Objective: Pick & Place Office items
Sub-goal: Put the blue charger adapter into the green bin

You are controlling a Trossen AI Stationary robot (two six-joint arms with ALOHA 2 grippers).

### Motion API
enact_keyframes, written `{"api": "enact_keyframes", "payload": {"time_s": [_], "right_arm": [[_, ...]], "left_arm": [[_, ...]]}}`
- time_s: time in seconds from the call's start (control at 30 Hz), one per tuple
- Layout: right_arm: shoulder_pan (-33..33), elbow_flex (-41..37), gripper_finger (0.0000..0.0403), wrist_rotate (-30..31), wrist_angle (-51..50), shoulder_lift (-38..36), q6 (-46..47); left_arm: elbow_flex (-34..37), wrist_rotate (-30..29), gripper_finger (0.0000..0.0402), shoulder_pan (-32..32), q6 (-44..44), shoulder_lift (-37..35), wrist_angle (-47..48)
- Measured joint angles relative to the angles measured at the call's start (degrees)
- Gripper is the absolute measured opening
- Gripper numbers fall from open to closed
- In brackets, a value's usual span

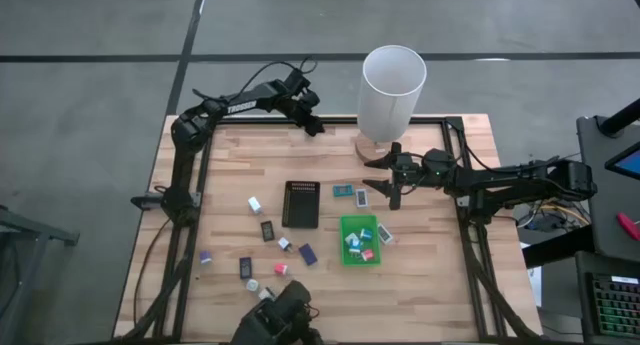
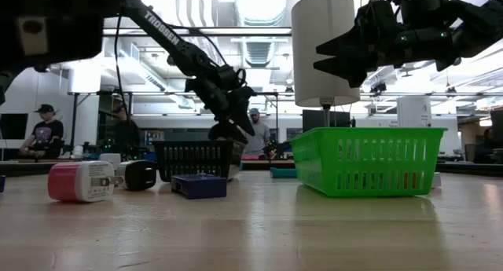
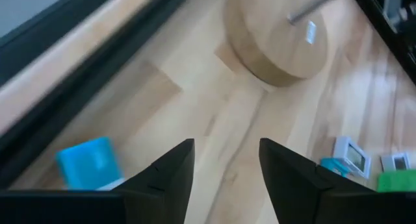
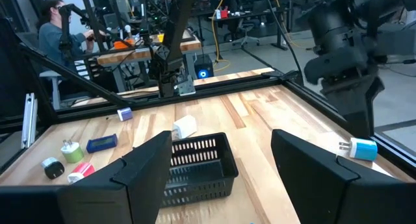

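A: where's the left gripper (image 1: 316, 126)?
B: top centre of the high view, jaws parted, nothing in them
A: right gripper (image 1: 389, 184)?
B: jaws spread, empty, above green tray (image 1: 345, 223); office items (image 1: 263, 230) scattered lower left on the surface (image 1: 230, 165)

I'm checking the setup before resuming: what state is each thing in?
Left gripper: open, empty, above the table's far edge.
Right gripper: open, empty, raised near the white cylinder.
Green tray: upright, holds several items.
Black tray: upright, looks empty.
White cylinder: standing upright on a round wooden base.
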State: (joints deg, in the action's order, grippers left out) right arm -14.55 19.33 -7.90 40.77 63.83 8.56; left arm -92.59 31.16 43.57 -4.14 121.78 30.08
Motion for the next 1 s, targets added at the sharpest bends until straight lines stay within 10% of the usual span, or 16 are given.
{"api": "enact_keyframes", "payload": {"time_s": [0.33, 0.57, 1.0], "right_arm": [[0.0, 0.0, 0.0255, 0.0, 0.0, 0.0, 0.0], [0.0, 0.0, 0.0251, 0.0, 0.0, 0.0, 0.0], [0.0, 0.0, 0.0263, 0.0, 0.0, 0.0, 0.0]], "left_arm": [[10.3, 3.7, 0.0183, -1.1, -7.1, -2.6, -21.2], [28.4, -7.4, 0.0181, -1.1, -17.4, -14.2, -38.0], [27.4, -19.1, 0.0189, -1.9, -17.0, -15.5, -30.1]]}}
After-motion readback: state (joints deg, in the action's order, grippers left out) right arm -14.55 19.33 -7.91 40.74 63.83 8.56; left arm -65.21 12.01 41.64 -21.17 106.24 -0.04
